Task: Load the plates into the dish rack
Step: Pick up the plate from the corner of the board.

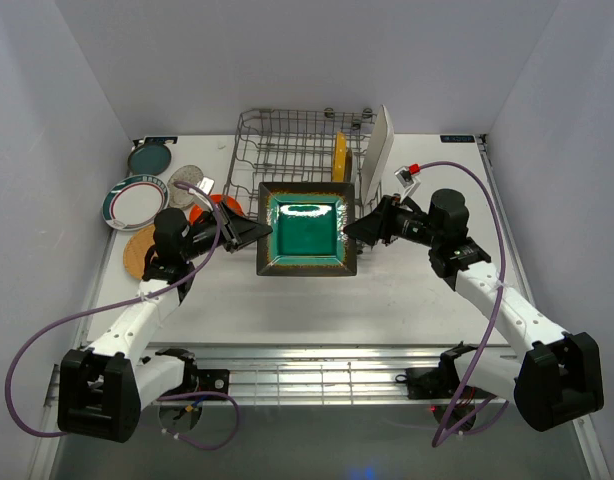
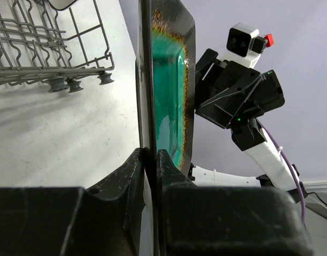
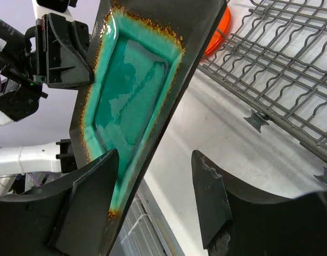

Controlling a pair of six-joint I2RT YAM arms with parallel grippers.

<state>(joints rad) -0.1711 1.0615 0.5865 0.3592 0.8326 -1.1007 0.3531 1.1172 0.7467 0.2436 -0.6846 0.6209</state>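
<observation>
The dark square plate with a green centre (image 1: 307, 228) is held off the table in front of the dish rack (image 1: 287, 150). My left gripper (image 1: 255, 232) is shut on its left rim; the left wrist view shows the rim (image 2: 146, 90) pinched between both fingers (image 2: 132, 165). My right gripper (image 3: 153, 181) is open and straddles the plate's right rim (image 3: 131, 96): one finger lies against the green face, the other stands apart behind it. A yellow plate (image 1: 340, 157) and a white rectangular plate (image 1: 378, 152) stand in the rack.
More plates lie at the table's left: teal (image 1: 149, 157), white with a teal rim (image 1: 135, 202), speckled grey (image 1: 190, 178), orange (image 1: 219, 205) and wood-tone (image 1: 139, 252). The rack's near wall (image 3: 280, 53) is just beyond the held plate.
</observation>
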